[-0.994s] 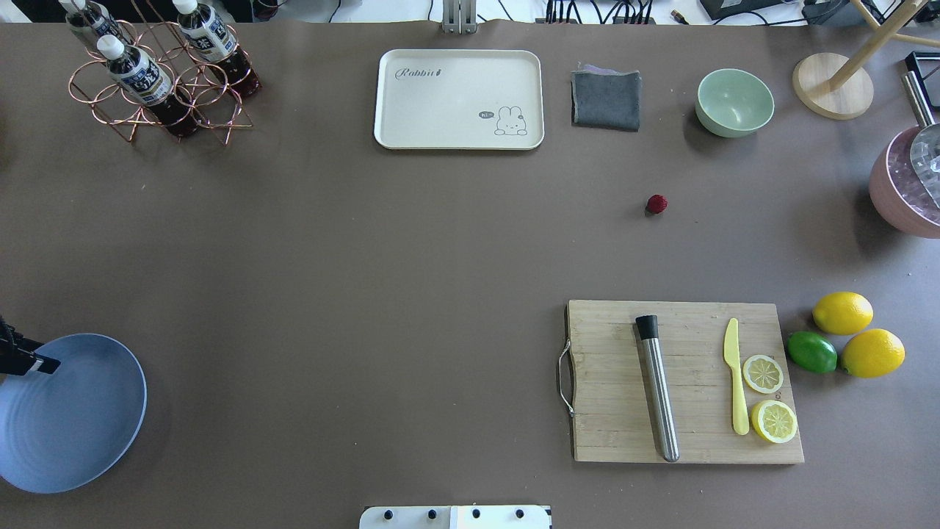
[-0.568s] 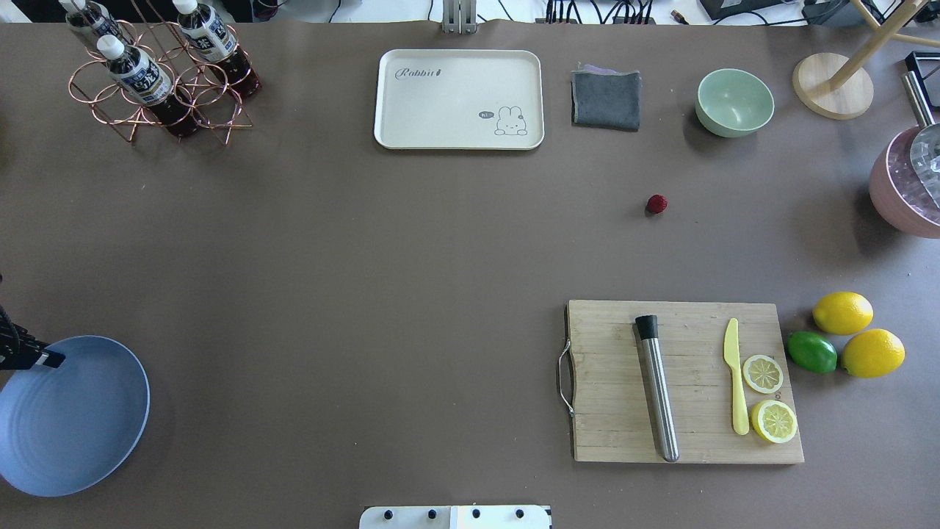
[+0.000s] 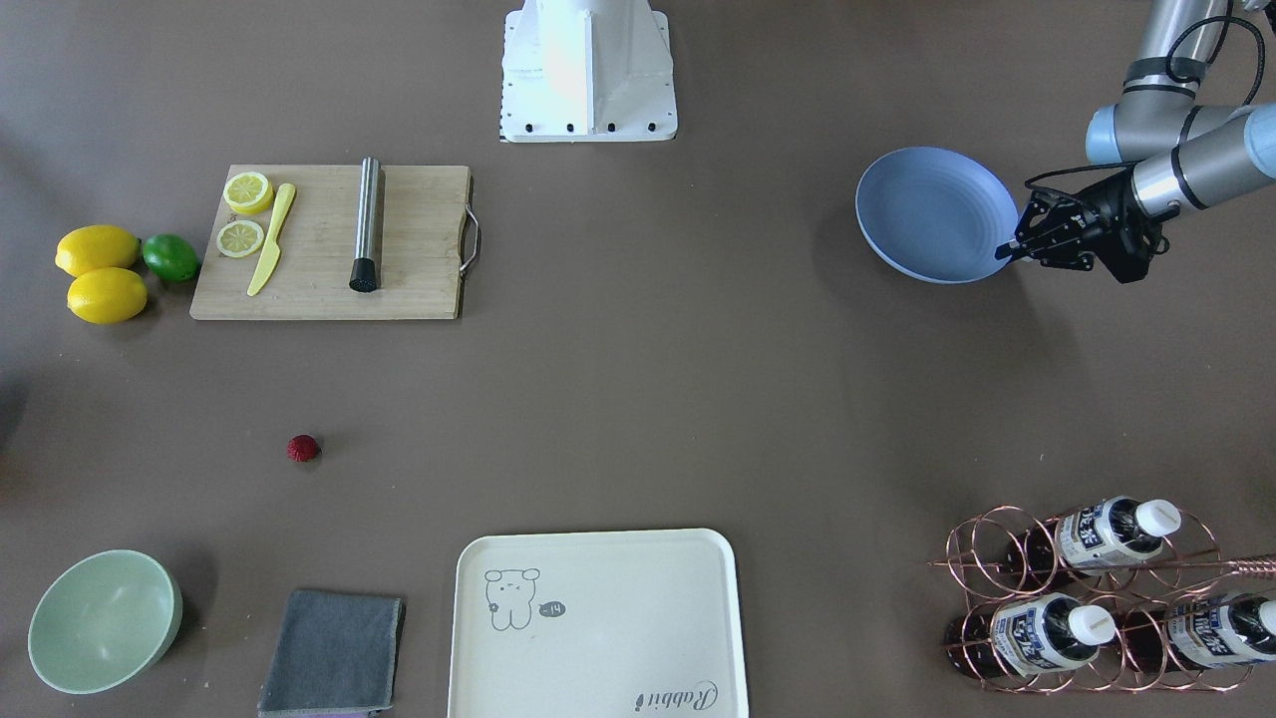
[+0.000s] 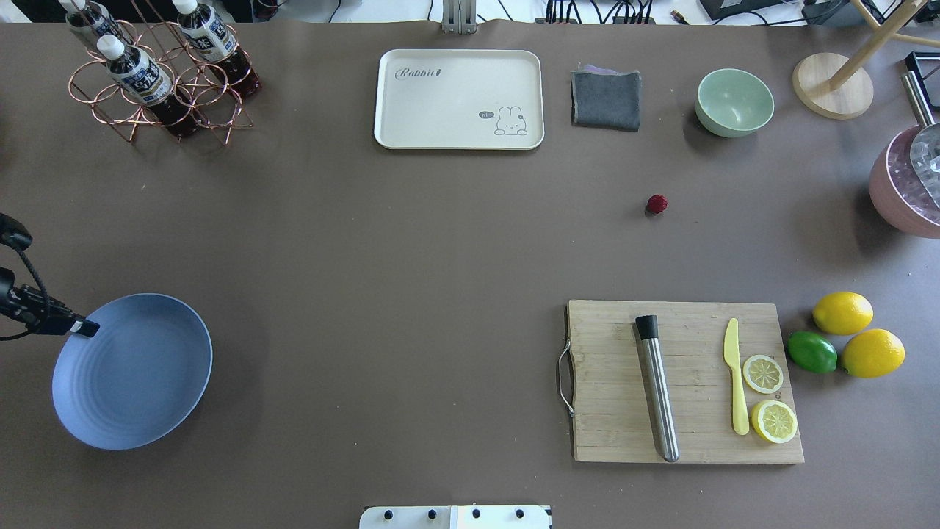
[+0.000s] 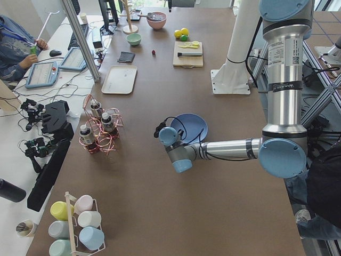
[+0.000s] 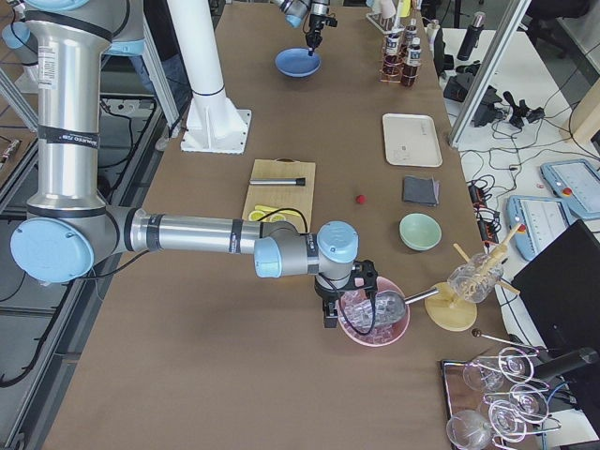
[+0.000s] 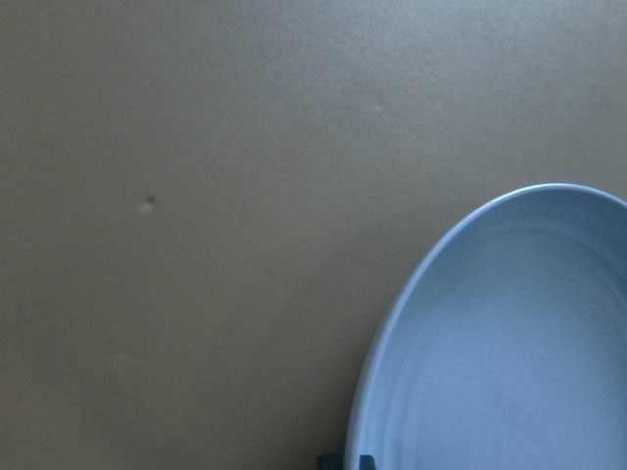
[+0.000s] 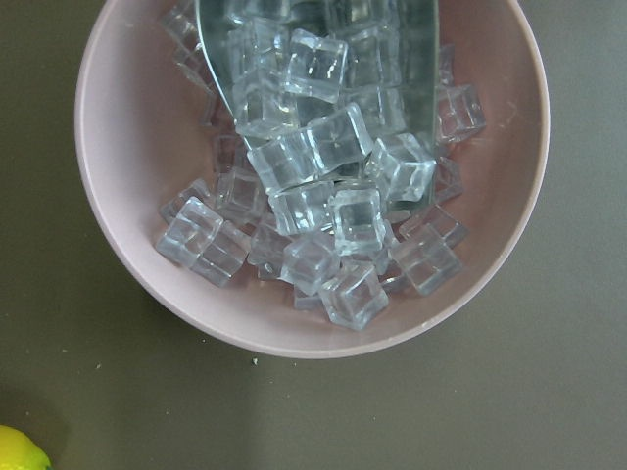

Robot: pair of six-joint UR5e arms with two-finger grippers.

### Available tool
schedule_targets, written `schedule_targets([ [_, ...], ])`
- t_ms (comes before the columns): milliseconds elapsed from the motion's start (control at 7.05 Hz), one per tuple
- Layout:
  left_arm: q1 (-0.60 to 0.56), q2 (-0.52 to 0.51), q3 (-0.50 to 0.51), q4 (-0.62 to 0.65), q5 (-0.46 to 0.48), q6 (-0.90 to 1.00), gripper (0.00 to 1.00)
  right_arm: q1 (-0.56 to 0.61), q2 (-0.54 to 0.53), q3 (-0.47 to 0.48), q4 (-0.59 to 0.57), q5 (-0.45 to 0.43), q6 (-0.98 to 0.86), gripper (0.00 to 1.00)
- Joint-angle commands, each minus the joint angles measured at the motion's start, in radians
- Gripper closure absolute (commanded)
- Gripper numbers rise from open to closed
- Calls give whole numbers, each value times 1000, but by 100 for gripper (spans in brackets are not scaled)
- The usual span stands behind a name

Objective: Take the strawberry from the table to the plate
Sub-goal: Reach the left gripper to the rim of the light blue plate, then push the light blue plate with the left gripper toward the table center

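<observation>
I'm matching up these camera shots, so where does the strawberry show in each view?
Front-facing: strawberry lower left.
Overhead: strawberry right of centre, upper half.
Exterior left: strawberry far end, near the top.
Exterior right: strawberry near the centre.
Left wrist: not in it; only the plate.
Right wrist: not in it.
Shared landmark: the pale-green bowl, close by in all four exterior views.

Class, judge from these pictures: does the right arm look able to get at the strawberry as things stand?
Probably yes. The right pincer hovers at the ice bowl, and only bare table lies between it and the strawberry.
</observation>
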Motion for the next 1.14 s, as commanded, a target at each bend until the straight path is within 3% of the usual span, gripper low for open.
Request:
schedule_targets([
  [0, -5, -169, 3, 0, -7, -244, 100, 0, 0, -1, 0, 1, 0, 0],
  [284, 6, -301, 9, 29, 5, -398, 100, 0, 0, 1, 0, 1, 2, 0],
  [426, 12, -363, 3, 95, 55, -421, 100, 0, 0, 1, 0, 1, 2, 0],
  [994, 194, -576, 5, 398, 346, -420, 100, 0, 0, 2, 0, 2, 2, 0],
])
